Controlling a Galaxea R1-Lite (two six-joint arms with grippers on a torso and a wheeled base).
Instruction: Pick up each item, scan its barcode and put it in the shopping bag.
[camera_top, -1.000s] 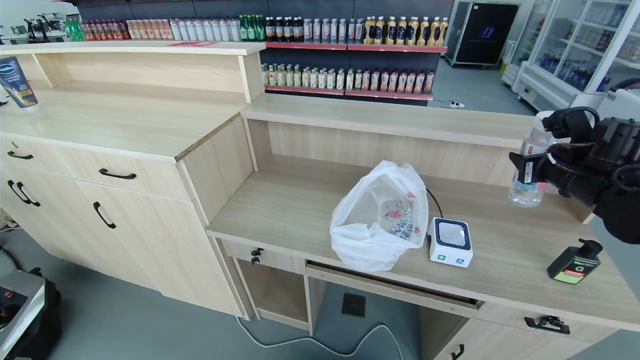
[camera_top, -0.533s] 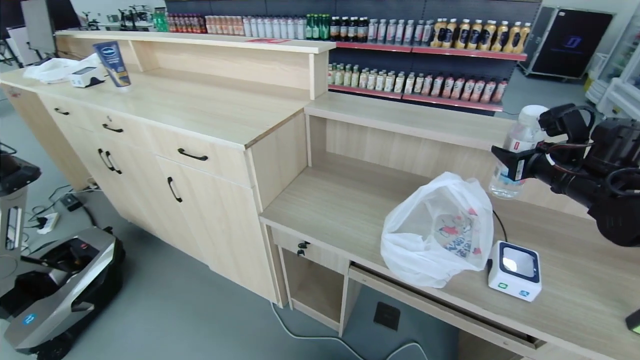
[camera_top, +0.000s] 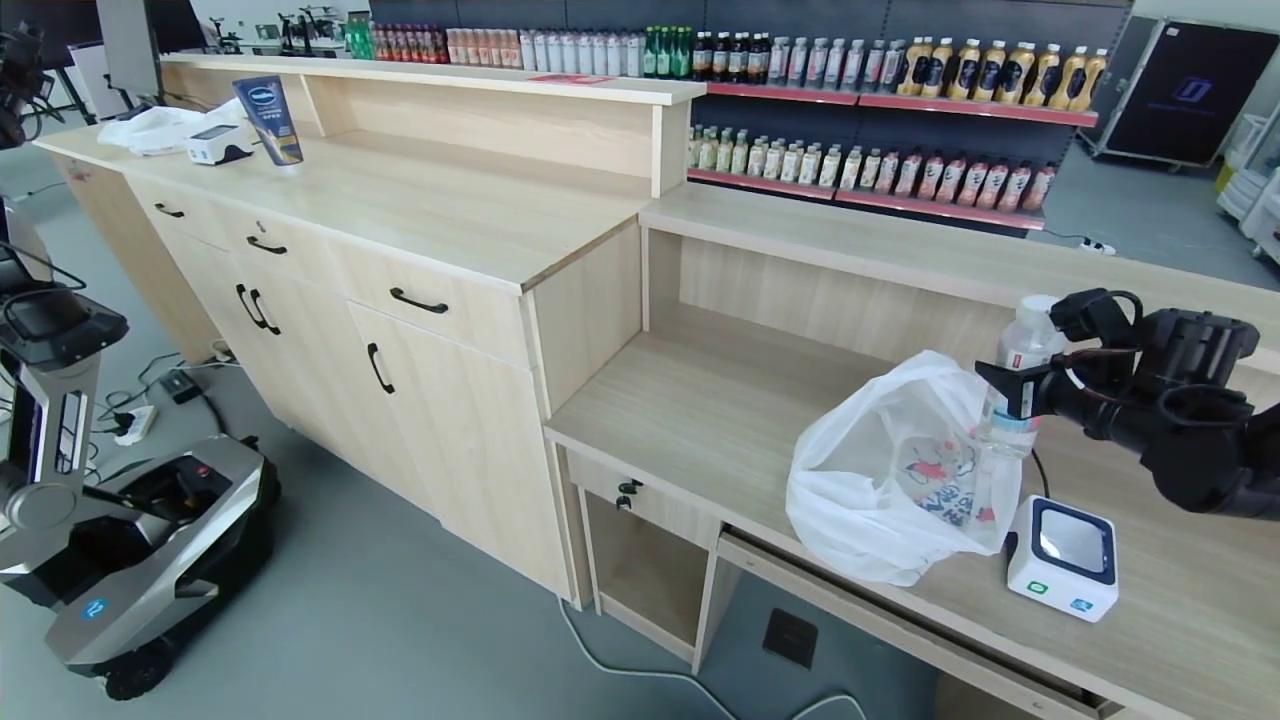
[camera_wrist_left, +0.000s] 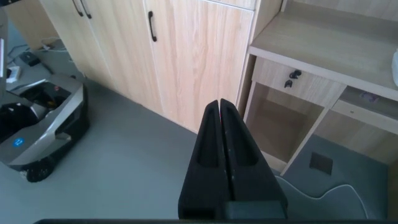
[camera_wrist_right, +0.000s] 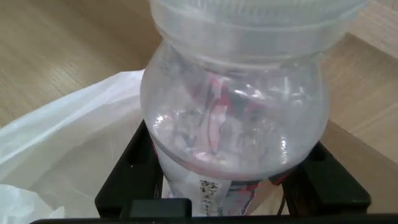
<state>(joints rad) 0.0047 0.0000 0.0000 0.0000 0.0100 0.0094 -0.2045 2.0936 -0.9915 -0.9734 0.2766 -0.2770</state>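
Clear bottle btwn R jaws — at bag mouth

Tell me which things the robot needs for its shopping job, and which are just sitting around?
For the job: water bottle in the right gripper, shopping bag, scanner.
Just lying about: blue tube, far white bag, shelf drinks.

Clear bottle, white red-printed shopping bag
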